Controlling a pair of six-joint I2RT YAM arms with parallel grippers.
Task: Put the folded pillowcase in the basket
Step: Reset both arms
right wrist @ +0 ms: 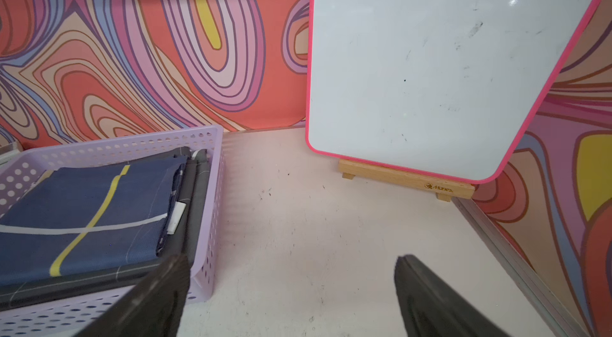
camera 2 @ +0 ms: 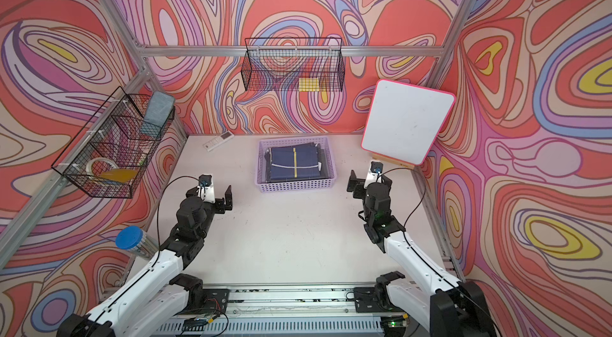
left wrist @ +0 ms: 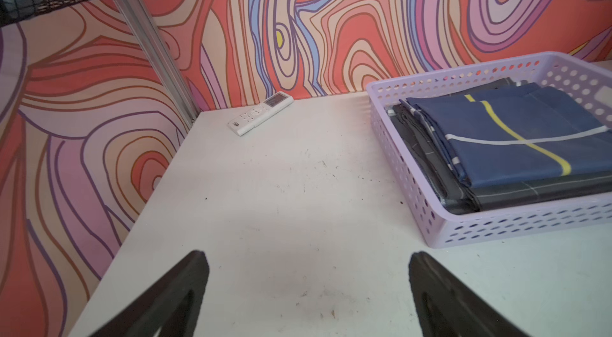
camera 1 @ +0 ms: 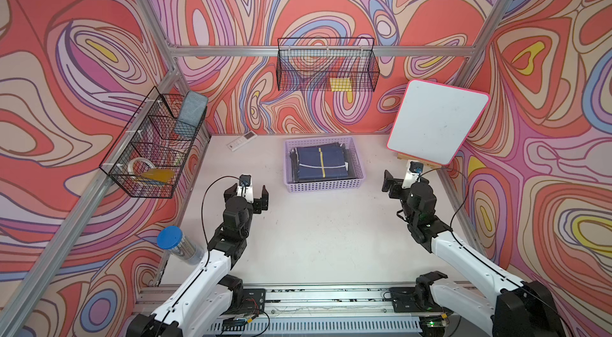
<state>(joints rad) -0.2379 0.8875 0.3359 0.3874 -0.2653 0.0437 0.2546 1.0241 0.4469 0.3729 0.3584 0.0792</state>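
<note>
Two wide: left tool (left wrist: 308,262), right tool (right wrist: 291,261) | pillowcase (camera 1: 319,163) (navy) inside basket (camera 1: 326,186), perhaps stacked

Whiteboard (camera 1: 437,122), remote (camera 1: 241,141), wire basket (camera 1: 326,67), blue-lidded jar (camera 1: 172,239)

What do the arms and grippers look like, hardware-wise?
Identical left arm and right arm: white link shells, black joints, thin black cable looping to each wrist. Both left gripper and right gripper: black tapered fingers, white block carrying a small black camera.
</note>
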